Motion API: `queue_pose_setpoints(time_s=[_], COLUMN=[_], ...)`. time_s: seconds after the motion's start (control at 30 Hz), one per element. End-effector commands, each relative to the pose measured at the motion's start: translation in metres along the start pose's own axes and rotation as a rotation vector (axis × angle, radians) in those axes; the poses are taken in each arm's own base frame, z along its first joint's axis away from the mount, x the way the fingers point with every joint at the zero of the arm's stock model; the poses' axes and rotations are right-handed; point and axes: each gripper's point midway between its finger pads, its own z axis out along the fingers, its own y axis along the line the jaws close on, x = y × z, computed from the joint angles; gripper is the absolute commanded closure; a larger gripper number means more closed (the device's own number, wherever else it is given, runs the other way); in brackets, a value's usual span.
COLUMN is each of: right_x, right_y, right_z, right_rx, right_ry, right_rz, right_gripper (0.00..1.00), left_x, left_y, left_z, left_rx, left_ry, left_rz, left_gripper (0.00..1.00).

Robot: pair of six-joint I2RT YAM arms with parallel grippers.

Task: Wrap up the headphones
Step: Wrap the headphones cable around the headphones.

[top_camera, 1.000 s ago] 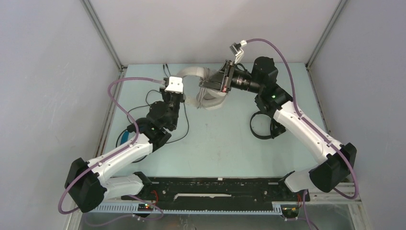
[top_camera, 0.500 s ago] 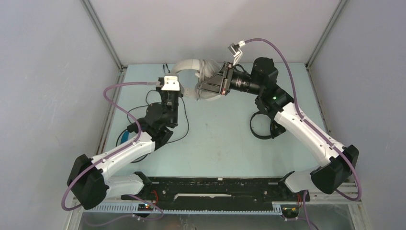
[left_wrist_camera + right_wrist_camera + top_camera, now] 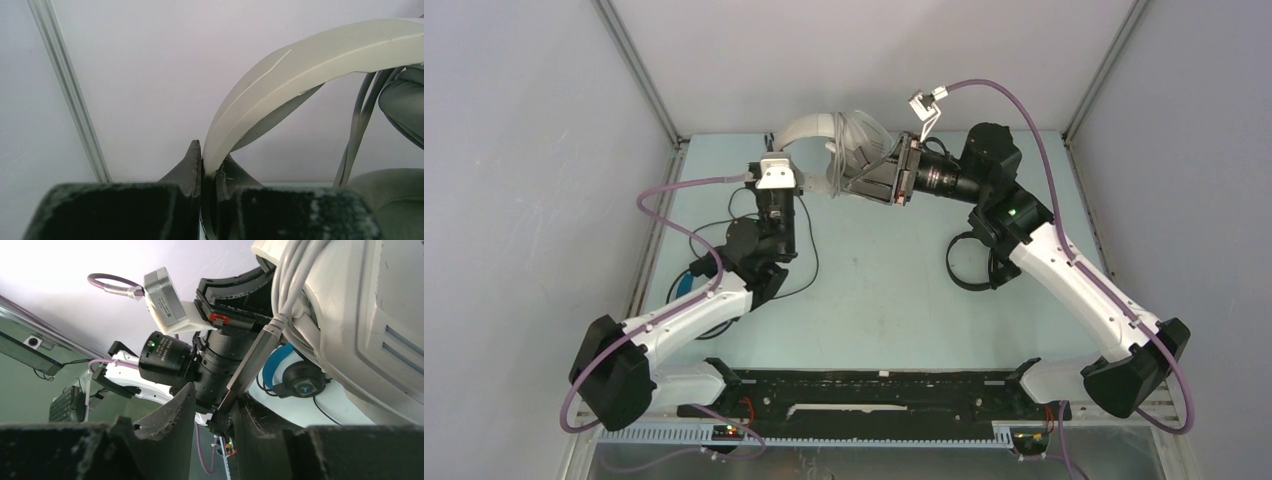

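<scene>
White-grey headphones [image 3: 839, 140] hang above the table's [image 3: 884, 300] far edge, with my left gripper [image 3: 206, 162] clamped on their headband [image 3: 300, 60]. Winding looks nearly done. My right gripper [image 3: 212, 412] stands parted around the plug [image 3: 250, 365] of the cable [image 3: 292, 270]. Next, I judge, that loose end needs tucking in.

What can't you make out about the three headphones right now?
- Blue-banded headphones: top view, left arm covers most.
- All-black headphones: top view, right arm hides one side.
- White-grey headphones: left wrist view, earcups cut by right edge.
- Right gripper: right wrist view, grip on cable plug unclear.
</scene>
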Motion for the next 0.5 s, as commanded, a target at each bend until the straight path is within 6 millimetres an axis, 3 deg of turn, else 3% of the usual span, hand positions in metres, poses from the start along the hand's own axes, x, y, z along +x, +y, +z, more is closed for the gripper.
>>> queue_pose_setpoints(time_s=[0.0,0.17,0.47], right_x=[-0.002,0.006,0.001], right_y=[0.019,0.028,0.053], right_z=[-0.010,-0.020,-0.035], right_rx=[-0.023,-0.034,-0.070], right_ry=[0.010,0.049,0.049], right_rz=[-0.062,-0.084,-0.124], right_gripper=[0.64,0.59,0.54], left_x=[-0.053,-0.048,-0.037], left_y=[0.020,0.018,0.015], left_z=[0.009,0.009,0.007], left_rx=[-0.083,-0.080,-0.076], left_ry=[-0.153,-0.143,-0.112], left_rz=[-0.146,-0.127,-0.130], left_gripper=[1.00,1.00,1.00])
